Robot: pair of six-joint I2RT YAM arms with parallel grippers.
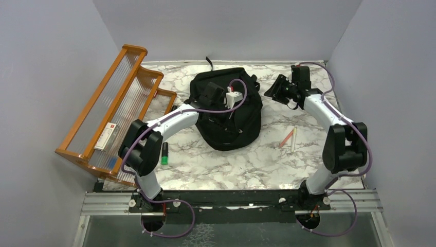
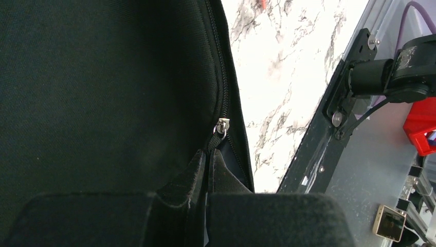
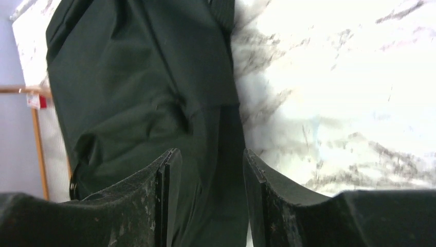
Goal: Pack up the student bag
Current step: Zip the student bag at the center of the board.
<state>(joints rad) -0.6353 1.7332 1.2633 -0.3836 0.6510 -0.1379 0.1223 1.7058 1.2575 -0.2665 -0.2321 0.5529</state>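
Note:
The student bag [image 1: 226, 110], a black fabric backpack, lies flat at the middle back of the marble table. My left gripper [image 1: 212, 99] rests on top of it. In the left wrist view that gripper [image 2: 208, 157] is shut, its tips pinched on the black pull hanging from the silver zip slider [image 2: 222, 126]. My right gripper [image 1: 271, 91] sits at the bag's right edge. In the right wrist view it [image 3: 212, 160] stands open, with a black strap [image 3: 229, 128] of the bag [image 3: 133, 77] running between the fingers, untouched by either.
An orange wooden rack [image 1: 115, 98] with ribbed clear shelves leans at the left, with a white and red box [image 1: 106, 136] in it. A green and black marker [image 1: 164, 153] lies near the left arm. A red pen [image 1: 286, 138] and a white pen [image 1: 293, 140] lie right of the bag.

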